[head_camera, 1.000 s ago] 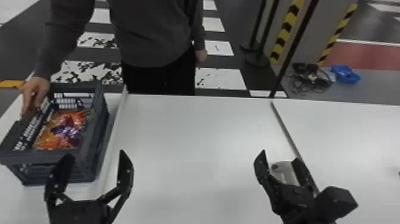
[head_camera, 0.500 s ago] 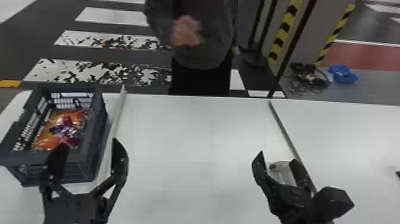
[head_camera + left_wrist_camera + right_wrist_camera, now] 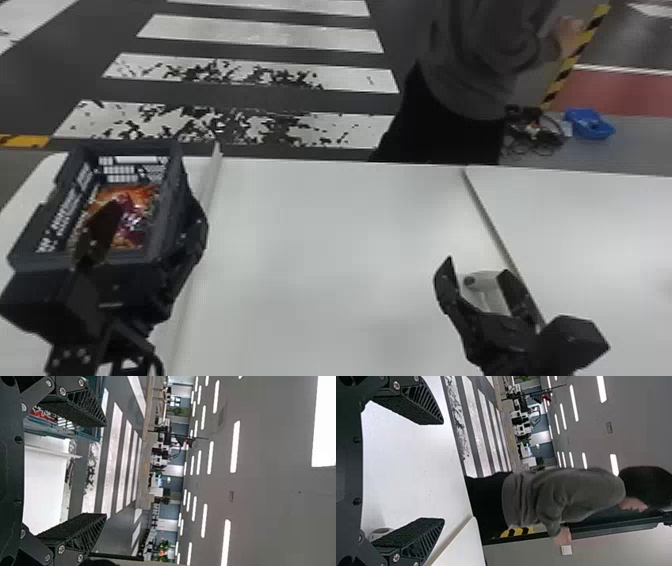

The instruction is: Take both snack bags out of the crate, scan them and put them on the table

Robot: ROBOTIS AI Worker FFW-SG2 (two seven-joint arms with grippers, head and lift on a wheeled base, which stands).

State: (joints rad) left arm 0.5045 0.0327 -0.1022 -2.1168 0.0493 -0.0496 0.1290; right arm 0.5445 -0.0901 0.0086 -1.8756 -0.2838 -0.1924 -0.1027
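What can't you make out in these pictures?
- Snack bags, head view: partly behind the left gripper; where one ends and another begins is unclear.
- Crate, left wrist view: cut off by the top edge, partly behind a finger.
- White scanner, head view: lower end behind the right gripper.

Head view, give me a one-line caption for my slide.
Bright snack packaging in a dark crate, left gripper at its near side, right gripper open over the white table.

Blue bin (image 3: pixel 590 126), dark cables (image 3: pixel 542 134), floor stripes (image 3: pixel 260 34)
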